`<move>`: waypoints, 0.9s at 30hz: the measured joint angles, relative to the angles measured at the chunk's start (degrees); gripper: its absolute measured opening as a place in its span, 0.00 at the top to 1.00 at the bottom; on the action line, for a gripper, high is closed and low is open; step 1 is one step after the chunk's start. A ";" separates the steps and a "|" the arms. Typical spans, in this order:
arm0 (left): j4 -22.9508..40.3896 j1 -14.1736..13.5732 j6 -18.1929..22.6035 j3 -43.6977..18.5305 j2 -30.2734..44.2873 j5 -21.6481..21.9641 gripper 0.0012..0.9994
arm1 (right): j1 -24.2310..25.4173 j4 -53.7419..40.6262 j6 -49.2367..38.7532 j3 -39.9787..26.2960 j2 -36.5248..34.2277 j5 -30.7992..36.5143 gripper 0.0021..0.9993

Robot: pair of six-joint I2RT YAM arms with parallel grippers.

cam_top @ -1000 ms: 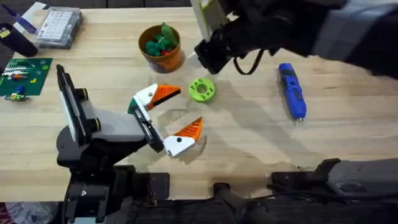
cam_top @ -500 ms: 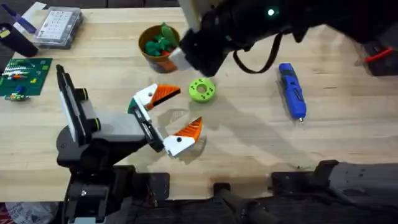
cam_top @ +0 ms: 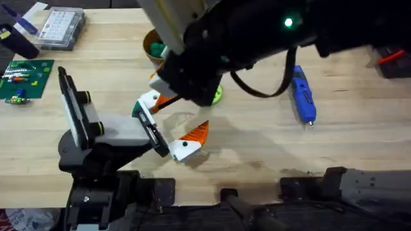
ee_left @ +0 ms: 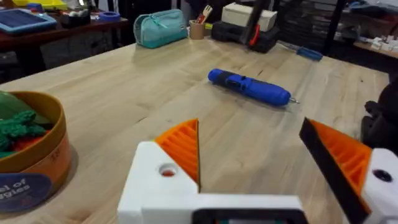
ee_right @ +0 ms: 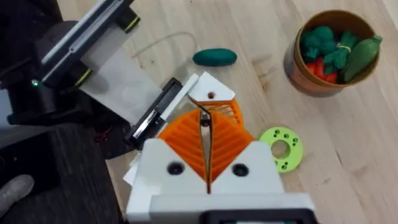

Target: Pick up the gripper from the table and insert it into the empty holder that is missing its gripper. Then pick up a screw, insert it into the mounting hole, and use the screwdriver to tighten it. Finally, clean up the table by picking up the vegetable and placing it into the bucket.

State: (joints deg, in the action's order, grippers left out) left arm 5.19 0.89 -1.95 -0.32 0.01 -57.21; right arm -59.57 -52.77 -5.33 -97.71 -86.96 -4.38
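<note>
Right tool (ee_right: pixel 207 163), pads pressed together, now high over the holder (cam_top: pixel 149 125); left tool (ee_left: pixel 261 162) spread wide.

Bright, even indoor light on the pale table (cam_top: pixel 359 154), soft shadows under the right arm (cam_top: pixel 257 38), which looms dark and blurred close under the overhead camera, green indicator glow on it, room behind slightly soft in the left wrist view.

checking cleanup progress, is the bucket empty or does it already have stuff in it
Not empty. The bucket holds green and red toy vegetables, with green pieces poking above its rim. One dark green vegetable lies on the table, outside the bucket.
</note>
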 joint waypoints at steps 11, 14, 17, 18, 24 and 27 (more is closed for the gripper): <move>0.00 0.00 0.00 0.00 0.00 0.02 0.01 | -0.53 0.04 1.06 -1.20 -3.12 0.02 1.00; 0.00 0.00 0.01 0.00 0.00 0.02 0.01 | -0.53 -0.01 1.06 -1.92 -4.34 0.02 1.00; 0.00 0.00 0.01 0.00 0.00 0.02 0.01 | -0.53 -0.14 1.06 -2.78 -5.19 0.02 1.00; 0.00 0.00 0.02 0.00 0.00 0.02 0.01 | -0.53 -0.21 1.06 -3.06 -5.45 0.02 1.00; 0.00 0.00 0.00 0.00 0.00 0.02 0.01 | -0.53 -1.28 1.06 -3.78 -7.13 0.02 1.00; 0.00 0.00 0.01 0.00 0.00 0.02 0.01 | -0.53 -1.29 1.06 -3.78 -7.64 0.02 1.00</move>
State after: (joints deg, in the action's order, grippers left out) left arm 5.19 0.89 -1.94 -0.32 0.01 -57.19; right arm -60.10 -54.06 -4.27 -101.49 -94.60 -4.36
